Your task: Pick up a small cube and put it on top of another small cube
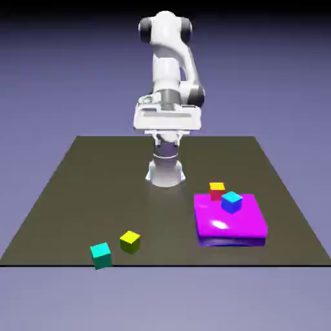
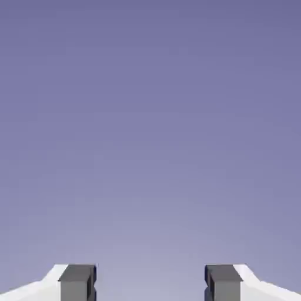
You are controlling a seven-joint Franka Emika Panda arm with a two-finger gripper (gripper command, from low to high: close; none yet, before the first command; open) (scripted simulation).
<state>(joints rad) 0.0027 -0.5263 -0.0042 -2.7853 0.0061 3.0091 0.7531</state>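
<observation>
Several small cubes lie on the dark table [image 1: 77,194]. A teal cube [image 1: 101,255] sits near the front edge at the exterior view's left, with a yellow cube [image 1: 130,242] just beside it. At the right, a blue cube with a cyan top [image 1: 231,202] rests on a flat magenta slab [image 1: 239,226]. A red cube with a yellow top [image 1: 217,190] stands on that slab, at its back edge. My gripper [image 1: 167,123] hangs high above the table's far middle, away from every cube. In the hand view my gripper [image 2: 150,283] is open, with only backdrop between its fingertips [image 2: 76,283].
The robot's white base [image 1: 166,171] stands on the table at the far middle. The magenta slab is a low raised step at the right. The hand view shows only blue-violet backdrop.
</observation>
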